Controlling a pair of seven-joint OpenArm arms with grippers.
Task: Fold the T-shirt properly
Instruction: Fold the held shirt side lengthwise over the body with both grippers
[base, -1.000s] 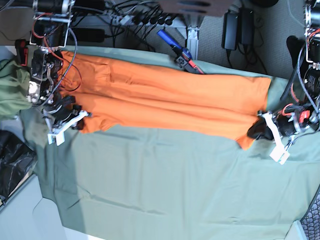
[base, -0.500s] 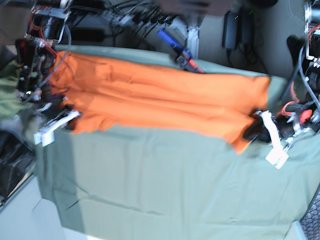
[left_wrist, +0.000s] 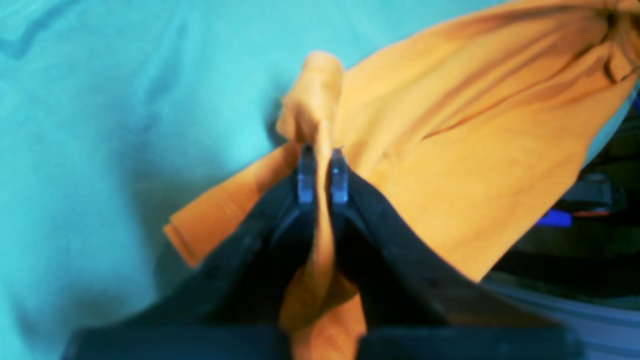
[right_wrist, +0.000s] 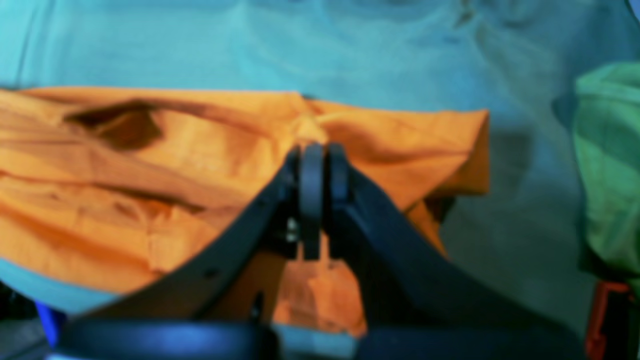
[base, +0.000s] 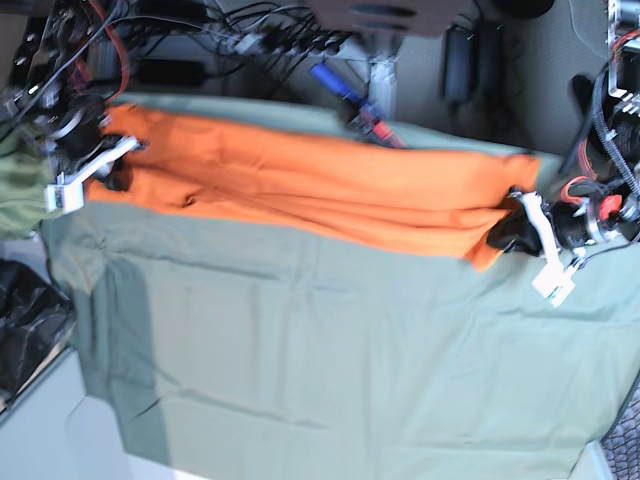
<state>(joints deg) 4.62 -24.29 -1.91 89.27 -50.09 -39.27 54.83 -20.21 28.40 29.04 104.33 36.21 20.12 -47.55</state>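
Since a second ago, the T-shirt (base: 300, 185) is drawn toward the worktop's near edge.
Each end is pinched by the right pincer (base: 95, 170) and left pincer (base: 515, 232), pressed together on cloth, keeping it taut.

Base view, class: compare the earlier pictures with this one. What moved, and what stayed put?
The right gripper has carried its end of the T-shirt up and back across the sage-green cloth, drawing the shirt narrower and tauter. The left gripper stayed roughly in place. Both remain shut on the T-shirt.
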